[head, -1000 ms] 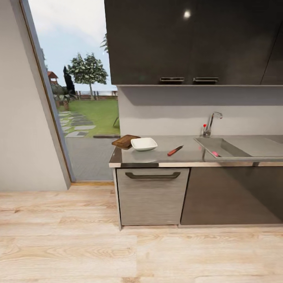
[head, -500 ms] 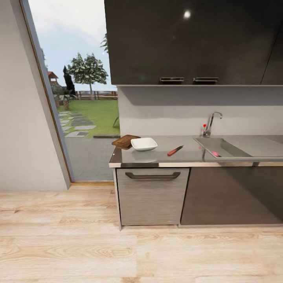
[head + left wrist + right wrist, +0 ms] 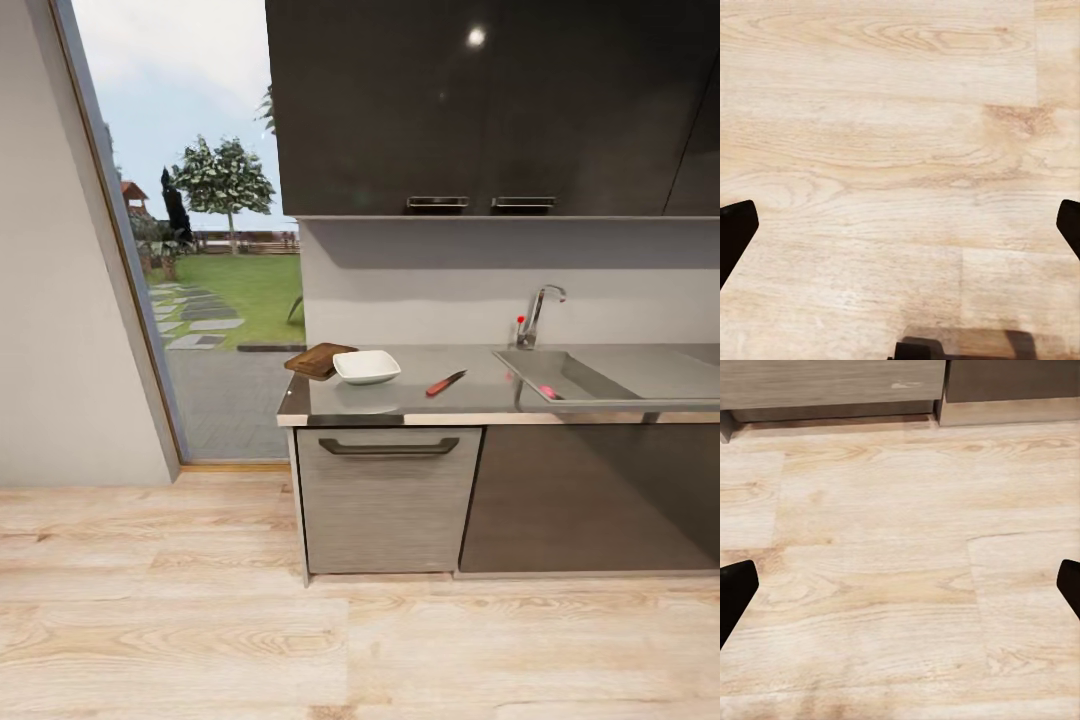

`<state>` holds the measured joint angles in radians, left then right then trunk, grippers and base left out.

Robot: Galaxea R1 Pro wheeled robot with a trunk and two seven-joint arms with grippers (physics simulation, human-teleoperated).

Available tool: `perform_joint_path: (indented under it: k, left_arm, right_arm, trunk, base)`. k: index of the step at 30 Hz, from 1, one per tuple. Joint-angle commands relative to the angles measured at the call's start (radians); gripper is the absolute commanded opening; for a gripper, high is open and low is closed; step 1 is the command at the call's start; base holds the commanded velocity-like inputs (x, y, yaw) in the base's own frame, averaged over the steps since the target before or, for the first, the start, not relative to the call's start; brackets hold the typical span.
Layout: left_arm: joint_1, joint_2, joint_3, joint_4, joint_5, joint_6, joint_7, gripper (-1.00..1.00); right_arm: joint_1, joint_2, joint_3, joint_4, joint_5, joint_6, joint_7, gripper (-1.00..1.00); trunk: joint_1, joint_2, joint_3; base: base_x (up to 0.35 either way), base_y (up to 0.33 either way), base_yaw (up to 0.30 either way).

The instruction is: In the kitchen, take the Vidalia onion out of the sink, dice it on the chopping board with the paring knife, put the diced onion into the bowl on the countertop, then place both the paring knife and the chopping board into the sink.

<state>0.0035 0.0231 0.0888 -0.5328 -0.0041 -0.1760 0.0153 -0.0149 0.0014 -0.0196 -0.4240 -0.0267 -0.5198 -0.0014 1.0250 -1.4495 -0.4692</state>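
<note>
Pale wooden plank floor (image 3: 200, 620) spans the foreground of the head view and lies beneath both wrist cameras. Dark glossy wall cabinets (image 3: 480, 100) hang above a light grey backsplash; at the left a tall glazed opening (image 3: 200, 250) looks onto a lawn with trees.

Long glossy grey countertop (image 3: 470, 395) with a thin edge runs over dark grey cabinet fronts and one lighter brushed drawer front (image 3: 388, 500) with a dark bar handle.

Rectangular stainless-steel sink (image 3: 600, 375), with flat drainboard and chrome bent-spout tap (image 3: 540, 312), is set in the right part of the countertop. A small pinkish-red Vidalia onion (image 3: 547, 392) shows low in the basin against its near wall.

Brown wooden chopping board (image 3: 318, 359) lies at the countertop's far left corner. Shallow glossy white squarish bowl (image 3: 366, 366) sits just beside it, its rim overlapping the board's right edge as seen from here. Small red-handled paring knife (image 3: 445, 383) lies flat between bowl and sink, apart from both.

Left gripper (image 3: 900, 225): dark fingertips (image 3: 735, 225) at opposite frame edges, spread wide, nothing between them. Right gripper (image 3: 900, 585): fingertips (image 3: 735, 585) likewise wide apart, holding nothing, over floor near the cabinet base.
</note>
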Motion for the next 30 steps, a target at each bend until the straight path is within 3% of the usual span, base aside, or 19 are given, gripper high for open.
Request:
perform_joint_path:
  k: [1, 13, 30]
  left_arm:
    - [0.0, 0.0, 0.0, -0.001, 0.0, -0.002, 0.002, 1.0]
    - [0.0, 0.0, 0.0, -0.001, 0.0, -0.002, 0.002, 1.0]
    - [0.001, 0.0, 0.0, -0.001, 0.0, -0.002, 0.002, 1.0]
  right_arm:
    - [0.0, 0.0, 0.0, 0.001, -0.003, -0.003, 0.0, 1.0]
    - [0.0, 0.0, 0.0, 0.001, -0.003, -0.002, 0.0, 1.0]
    - [0.0, 0.0, -0.001, 0.001, -0.004, -0.003, 0.0, 1.0]
  trunk:
    - [0.0, 0.0, -0.001]
    - [0.0, 0.0, -0.001]
    - [0.0, 0.0, -0.001]
  base:
    - [0.0, 0.0, 0.0]
    - [0.04, 0.0, 0.0]
    - [0.297, 0.0, 0.0]
